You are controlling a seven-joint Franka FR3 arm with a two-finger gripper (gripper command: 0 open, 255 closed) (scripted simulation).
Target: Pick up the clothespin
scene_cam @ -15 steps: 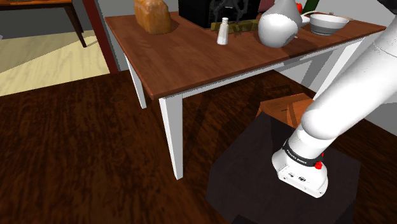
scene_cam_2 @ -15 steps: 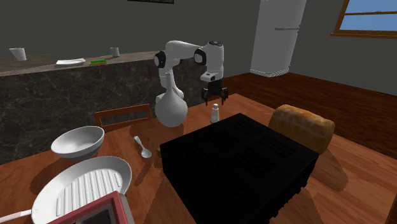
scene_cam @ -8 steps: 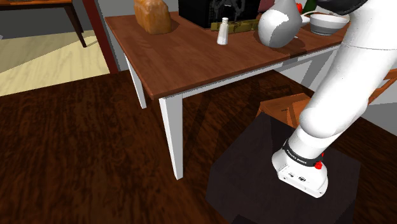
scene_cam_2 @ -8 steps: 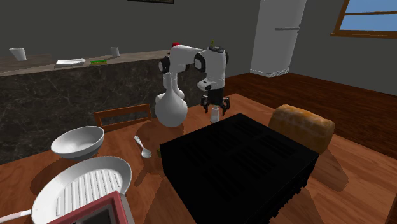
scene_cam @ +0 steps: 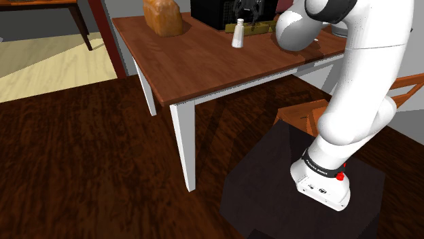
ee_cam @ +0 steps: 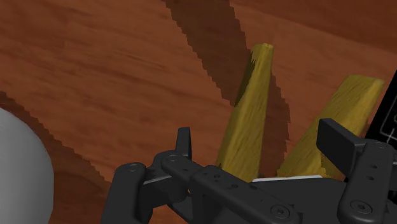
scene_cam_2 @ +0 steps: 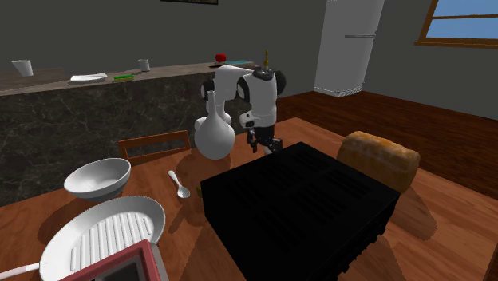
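two yellow wooden prongs of the clothespin [ee_cam: 252,108] fan out flat on the brown wooden tabletop [ee_cam: 114,70], right below the gripper [ee_cam: 257,132]. one prong runs up between the black fingers [ee_cam: 183,145]; the other lies just ahead of the second finger. the fingers stand apart and clasp nothing. outside the first finger bulges a white rounded shape [ee_cam: 16,172]. in the shoulder view the gripper [scene_cam: 248,9] hangs low over the clothespin [scene_cam: 262,28], with a white shaker [scene_cam: 238,33] just beside the fingers, a white round-bellied vase [scene_cam: 297,28] near on their other side, a black box [scene_cam: 209,12] behind them and a loaf of bread [scene_cam: 162,17] well apart.
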